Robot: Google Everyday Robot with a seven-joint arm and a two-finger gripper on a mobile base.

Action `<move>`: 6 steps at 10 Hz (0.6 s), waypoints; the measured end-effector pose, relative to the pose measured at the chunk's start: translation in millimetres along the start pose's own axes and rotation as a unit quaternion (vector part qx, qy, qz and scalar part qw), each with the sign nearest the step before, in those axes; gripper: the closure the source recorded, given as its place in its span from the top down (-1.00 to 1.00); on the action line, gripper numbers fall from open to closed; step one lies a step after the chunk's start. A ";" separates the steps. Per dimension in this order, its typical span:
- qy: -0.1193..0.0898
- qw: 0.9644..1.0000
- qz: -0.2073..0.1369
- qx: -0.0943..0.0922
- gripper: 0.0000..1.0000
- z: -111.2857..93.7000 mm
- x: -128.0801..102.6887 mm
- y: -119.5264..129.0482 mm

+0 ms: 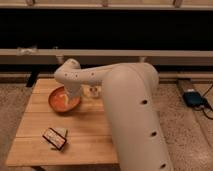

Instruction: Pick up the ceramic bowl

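Approach looks to us the step in hand: the ceramic bowl (60, 101) sits on the table (90, 135) just beneath the pincer (73, 94). We cannot tell whether the pincer is apart or together. Next, we judge, it must clamp the rim and lift.

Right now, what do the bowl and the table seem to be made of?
The ceramic bowl: probably glazed ceramic, orange and glossy, with a paler smear inside. The table: wood, matt, with plank seams visible. The end effector reaches down at the bowl's rim.
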 end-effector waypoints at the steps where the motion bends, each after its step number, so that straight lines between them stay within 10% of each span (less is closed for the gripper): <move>1: 0.004 1.000 0.023 -0.007 0.60 9.2 10.7 4.2; 6: 0.005 0.996 0.088 -0.033 0.39 44.9 24.3 8.9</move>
